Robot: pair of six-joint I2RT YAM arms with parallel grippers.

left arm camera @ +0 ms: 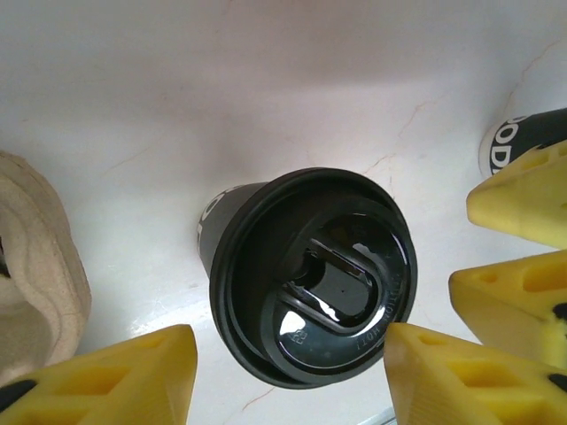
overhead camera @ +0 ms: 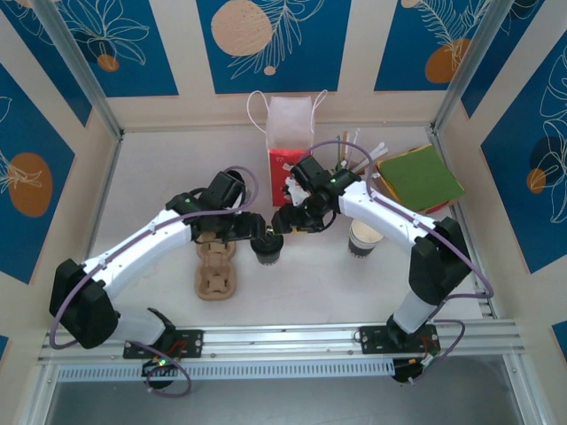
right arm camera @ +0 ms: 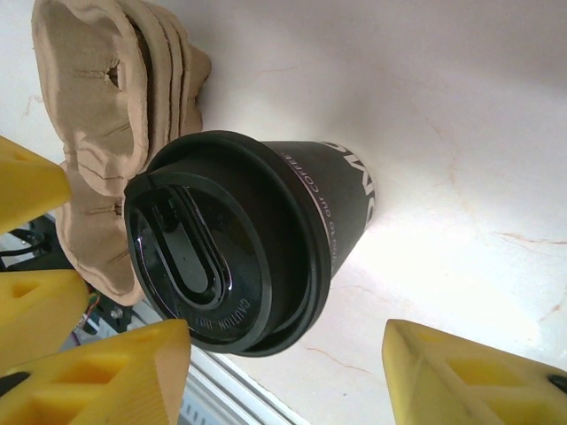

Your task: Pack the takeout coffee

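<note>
coffee: I see the takeout coffee (overhead camera: 267, 250) upright, just right of the cardboard carrier (overhead camera: 215, 270)
left gripper (left arm camera: 288, 335): open, fingers either side of it
right gripper (right arm camera: 285, 329): open, same

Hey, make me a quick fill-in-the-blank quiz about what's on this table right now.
1. The takeout coffee has a lid coloured ___.
2. In the top view, the cardboard cup carrier lies to the ___ of the coffee.
3. The left gripper and right gripper both stand ___.
Missing words: black; left; open.
</note>
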